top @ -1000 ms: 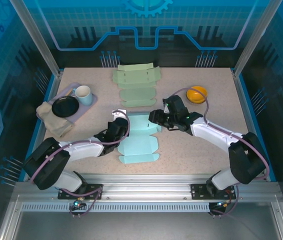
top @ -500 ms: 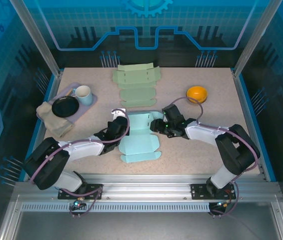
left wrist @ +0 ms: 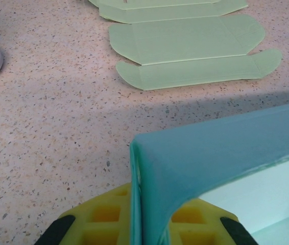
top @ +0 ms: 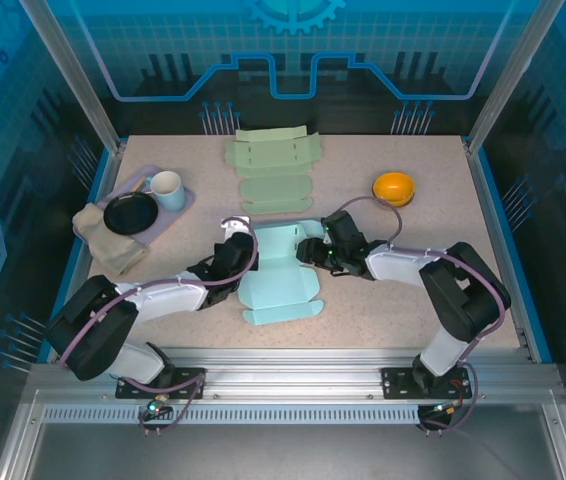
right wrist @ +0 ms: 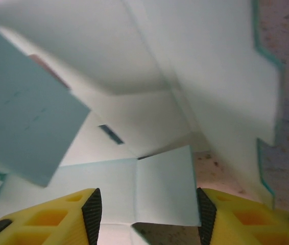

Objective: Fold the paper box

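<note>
no readable text, label, brand or number anywhere, paper box [top: 281, 275] faces plain and unprinted, one sign alone, a gear emblem [top: 294, 10] without lettering on the blue back wall [top: 163, 50]

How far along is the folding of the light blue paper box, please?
Early on. Done: the light blue paper box has its left edge creased upward. In hand: the left fingers pinch that raised fold, and the right fingers stand apart around a small flap on the box's right side. Left: the near panel lies flat on the speckled table, so no closed box yet.
</note>
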